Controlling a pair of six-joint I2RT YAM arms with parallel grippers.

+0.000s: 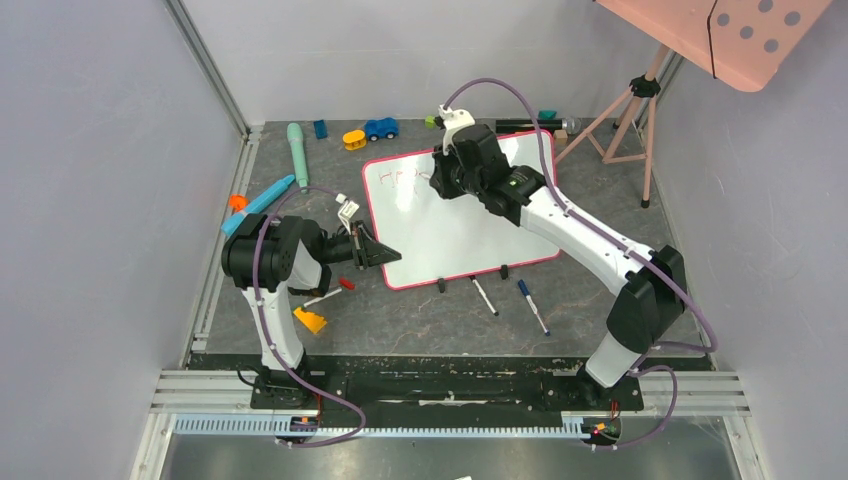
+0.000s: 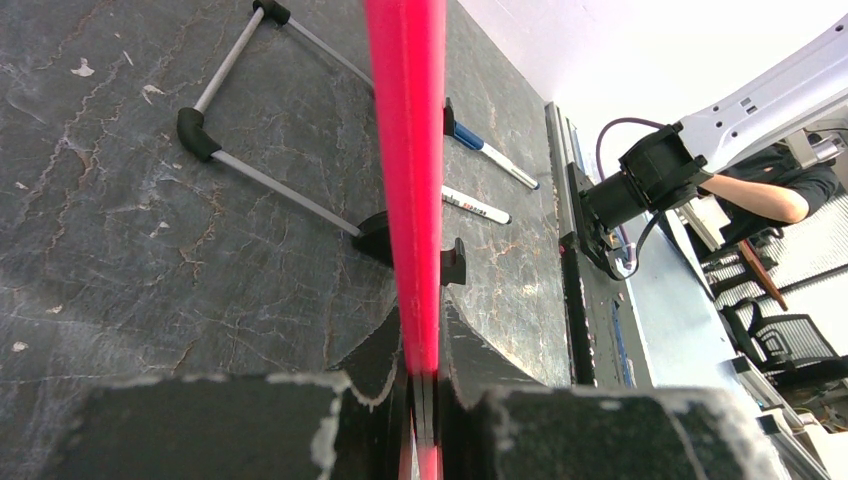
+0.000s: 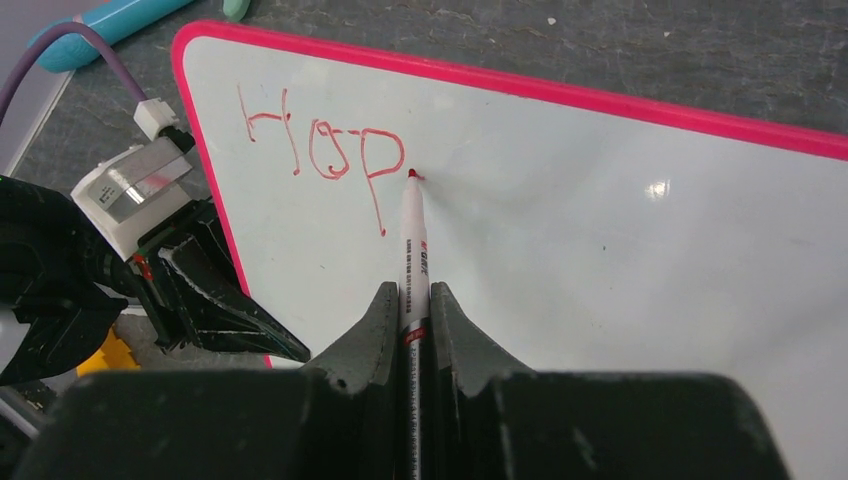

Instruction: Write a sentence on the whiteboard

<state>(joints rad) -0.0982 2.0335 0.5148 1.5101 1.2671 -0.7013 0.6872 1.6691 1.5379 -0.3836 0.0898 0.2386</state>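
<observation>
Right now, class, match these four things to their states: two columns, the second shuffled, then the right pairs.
1 left pincer
2 right pincer
3 blue-capped pen
4 red letters

A lying on the table
B shut on the red marker
C written on the whiteboard
D shut on the whiteboard's frame

Pairs: 1-D, 2-B, 3-A, 4-C

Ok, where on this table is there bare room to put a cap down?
Bare dark tabletop lies in front of the red-framed white whiteboard, between the yellow wedge and the white black-capped marker. The back edge, around the blue toy car, is crowded.
</observation>
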